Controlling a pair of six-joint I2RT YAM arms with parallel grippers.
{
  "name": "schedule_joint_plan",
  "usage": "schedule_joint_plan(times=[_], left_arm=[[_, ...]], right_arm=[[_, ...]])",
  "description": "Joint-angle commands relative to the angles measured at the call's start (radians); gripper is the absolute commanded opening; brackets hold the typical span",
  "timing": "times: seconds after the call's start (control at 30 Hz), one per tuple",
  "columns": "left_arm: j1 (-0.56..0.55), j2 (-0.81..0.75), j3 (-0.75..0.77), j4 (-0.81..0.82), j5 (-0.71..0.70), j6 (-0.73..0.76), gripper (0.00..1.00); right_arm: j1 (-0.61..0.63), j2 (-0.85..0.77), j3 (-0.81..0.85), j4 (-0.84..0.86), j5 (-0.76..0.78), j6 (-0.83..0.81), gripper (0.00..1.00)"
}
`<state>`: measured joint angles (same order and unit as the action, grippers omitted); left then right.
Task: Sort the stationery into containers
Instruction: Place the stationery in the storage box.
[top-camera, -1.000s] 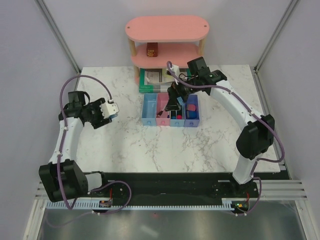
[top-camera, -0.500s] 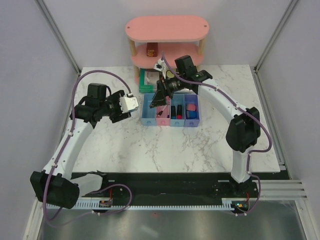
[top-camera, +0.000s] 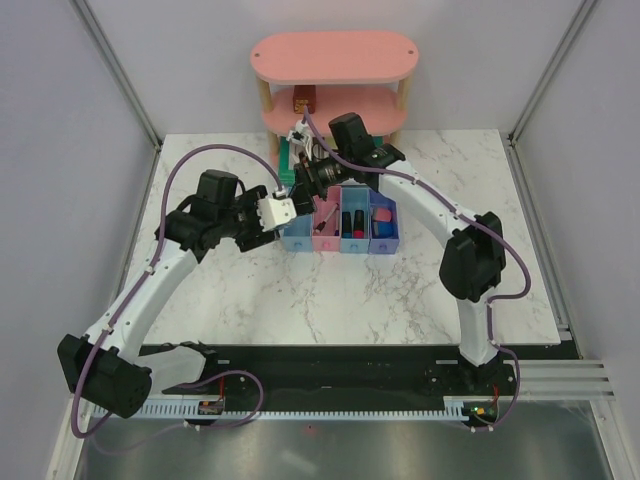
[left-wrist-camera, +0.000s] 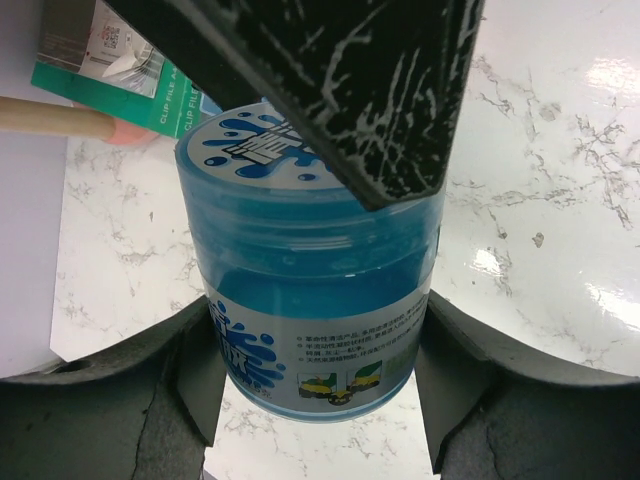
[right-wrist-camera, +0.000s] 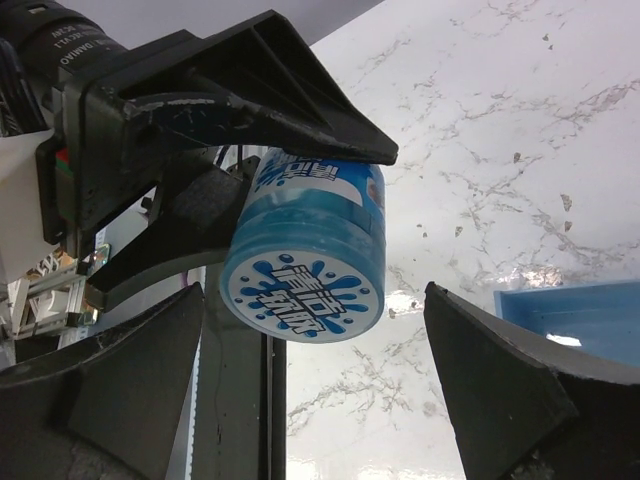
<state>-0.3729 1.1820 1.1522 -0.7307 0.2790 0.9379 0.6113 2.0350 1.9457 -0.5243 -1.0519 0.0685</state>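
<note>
seemingly handing the round translucent blue tub, pinched in the left tool, to the right tool spread beside it. needs right closing before left release.

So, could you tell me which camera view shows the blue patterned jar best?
Left wrist: the blue patterned jar fills the frame, side label legible. Right wrist shows its lid end; top external barely shows it.
</note>
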Motion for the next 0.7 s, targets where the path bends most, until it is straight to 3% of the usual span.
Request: schedule_joint_plan(times=[0.0,0.43,0.67], left_arm=[[-0.008,-0.009,0.020,0.051,-0.012,-0.057,0.53],[-0.014,-0.001,0.035,0.051,-0.006,-0.074,0.53],[-0.015,0.001,0.041,0.054,-0.015,-0.071,0.53]], right_arm=[[0.005,0.011,0.042,0.044,-0.008,0.013,0.98],[0.039,0.037,0.073,0.050,0.007,0.014,0.98],[0.044,0.034,0.047,0.052,0.010,0.011,0.81]])
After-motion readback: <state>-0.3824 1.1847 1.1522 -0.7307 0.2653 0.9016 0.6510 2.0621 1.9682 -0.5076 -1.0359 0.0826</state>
